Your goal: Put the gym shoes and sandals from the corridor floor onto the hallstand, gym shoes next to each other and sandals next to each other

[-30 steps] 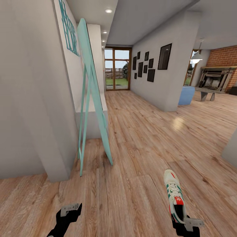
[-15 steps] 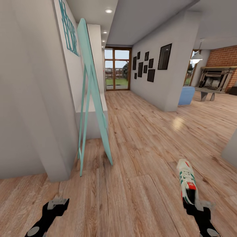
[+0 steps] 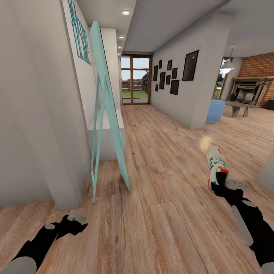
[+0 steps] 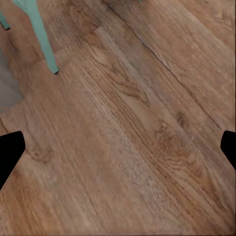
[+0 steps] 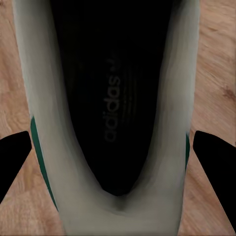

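R gripper [image 3: 224, 185] at about 4 o'clock of the head view is clamped on the heel of one gym shoe [image 3: 216, 163], holding it up off the corridor floor [image 3: 163, 160], toe pointing away down the hall. R wrist cam looks straight into the shoe's dark insole, white sidewalls w/ green trim betw. the black fingertips [image 5: 12, 157]. L gripper [image 3: 76, 220] low at 7 o'clock, spread wide w/ nothing in it, bare planks betw. its tips. Teal A-frame board [image 3: 106, 114] leans at 11 o'clock, prob. against the grey wall.
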`<state>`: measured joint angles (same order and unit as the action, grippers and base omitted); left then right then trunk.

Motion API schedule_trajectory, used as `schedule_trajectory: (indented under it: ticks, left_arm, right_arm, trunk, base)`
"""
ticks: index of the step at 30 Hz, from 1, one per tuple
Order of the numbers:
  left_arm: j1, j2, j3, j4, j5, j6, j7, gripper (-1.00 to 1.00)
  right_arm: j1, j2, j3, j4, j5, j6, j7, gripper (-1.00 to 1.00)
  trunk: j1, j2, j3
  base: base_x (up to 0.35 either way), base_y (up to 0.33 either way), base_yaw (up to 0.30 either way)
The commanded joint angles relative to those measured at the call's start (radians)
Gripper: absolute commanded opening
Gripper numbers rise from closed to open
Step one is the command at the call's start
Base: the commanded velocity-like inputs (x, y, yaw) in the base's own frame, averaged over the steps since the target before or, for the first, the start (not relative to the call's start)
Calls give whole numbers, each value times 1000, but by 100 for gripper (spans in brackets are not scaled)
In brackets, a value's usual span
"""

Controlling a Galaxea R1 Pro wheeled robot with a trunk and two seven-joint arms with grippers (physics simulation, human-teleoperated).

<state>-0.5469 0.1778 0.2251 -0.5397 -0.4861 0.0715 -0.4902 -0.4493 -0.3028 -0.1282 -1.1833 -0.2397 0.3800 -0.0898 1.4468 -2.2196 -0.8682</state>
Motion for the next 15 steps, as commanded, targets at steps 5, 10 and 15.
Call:
schedule_trajectory:
  ticks: [5, 10, 15]
  left_arm:
    - [-7, -5, -6, 12, -47, 14, -97, 100]
    - [-6, -4, -57, 14, -47, 15, -103, 100]
    - [-4, -4, -142, 16, -46, 16, -103, 100]
  right_arm:
    - [-11, -10, -38, -214, -9, 203, -3, -100]
    - [-8, -9, -38, -234, -6, 215, 1, -100]
    - [-8, -11, -36, -228, -4, 217, 20, -100]
  trunk:
    - [0, 0, -1]
    - [0, 0, -1]
    - [0, 0, -1]
  base:
    - [0, 0, 0]
    - [0, 0, 0]
    - [0, 0, 0]
